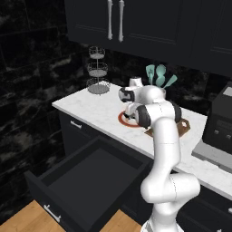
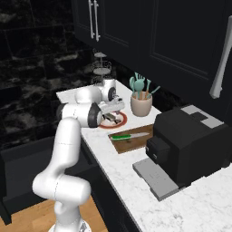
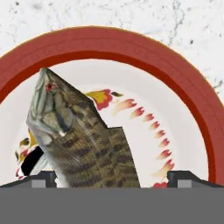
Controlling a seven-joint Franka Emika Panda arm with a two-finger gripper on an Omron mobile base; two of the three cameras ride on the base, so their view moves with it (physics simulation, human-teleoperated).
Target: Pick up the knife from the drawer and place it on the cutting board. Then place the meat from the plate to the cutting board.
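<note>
Hand view | striped, scaly fish-shaped meat (image 3: pixel 83 135) on round red-rimmed plate (image 3: pixel 192 100) | end effector (image 3: pixel 111 177) fingertips straddle it, spread wide

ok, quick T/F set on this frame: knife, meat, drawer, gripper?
1. The knife lies on the cutting board. True.
2. The meat is already on the board. False: it is still on the plate, a fish-shaped piece seen in the hand view.
3. The drawer is pushed shut. False: it stands pulled out in the left base view, with nothing visible inside.
4. The gripper is down over the plate with the meat between its fingertips. True; whether it has clamped cannot be told.
5. The knife handle is red. False: it is green.
</note>
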